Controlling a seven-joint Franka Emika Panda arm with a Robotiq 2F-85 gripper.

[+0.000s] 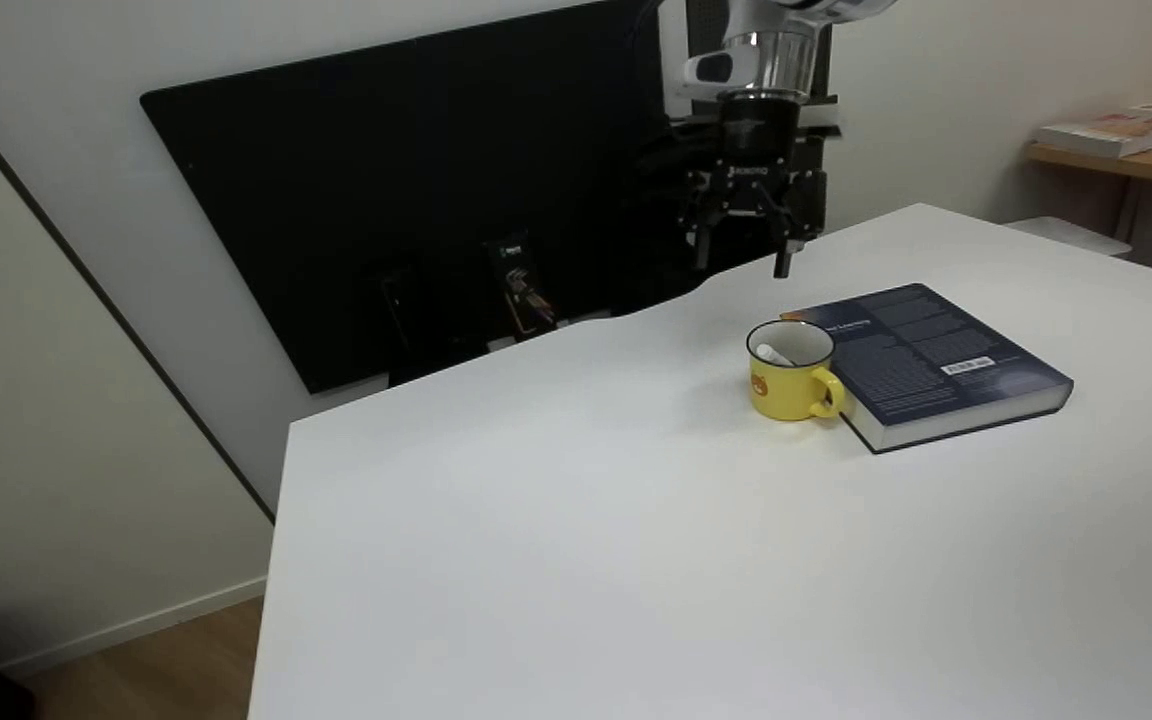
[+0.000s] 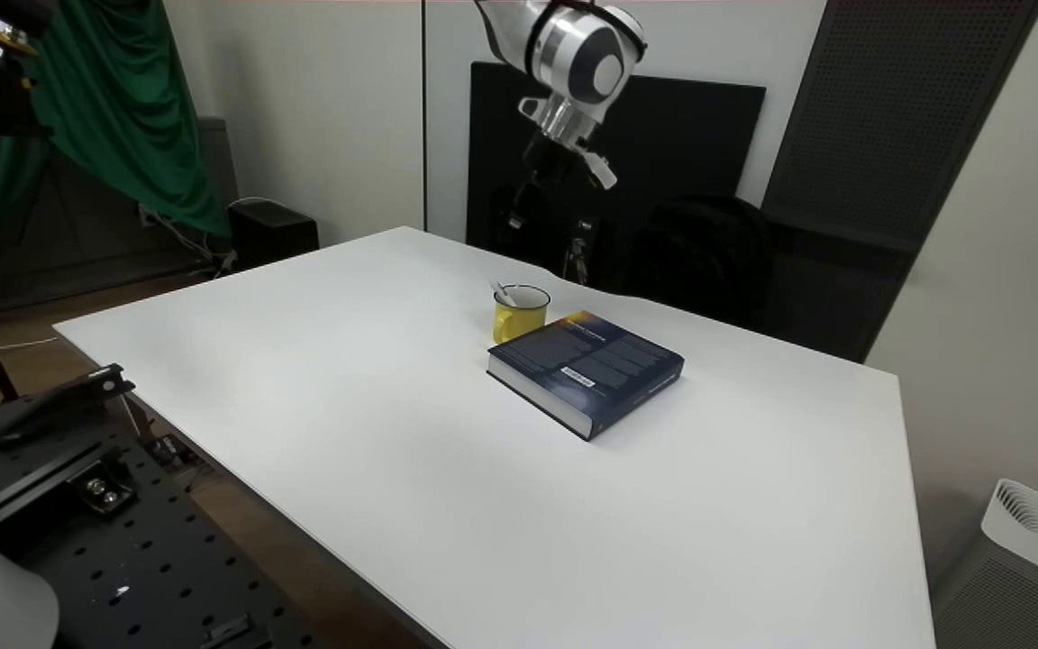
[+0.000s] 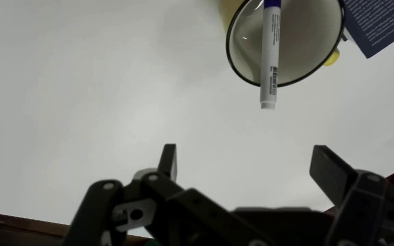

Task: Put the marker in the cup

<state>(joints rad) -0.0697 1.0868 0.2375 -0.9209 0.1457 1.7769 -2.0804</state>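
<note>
White-barrelled, the marker slants inside the yellow cup, pale end past the rim; probably light, stiff, slippery, best pinched there. The tool hangs apart, spread wide, holding nothing.

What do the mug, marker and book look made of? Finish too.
Mug: probably enamelled metal, glossy; dark rim line and glints inside in the wrist view, though glazed ceramic isn't ruled out.
Marker: likely plastic, smooth; straight white barrel with printed text and barcode.
Book: paper, judging by the pale page block; thin, text-covered cover probably card, matte or gloss unclear.
</note>
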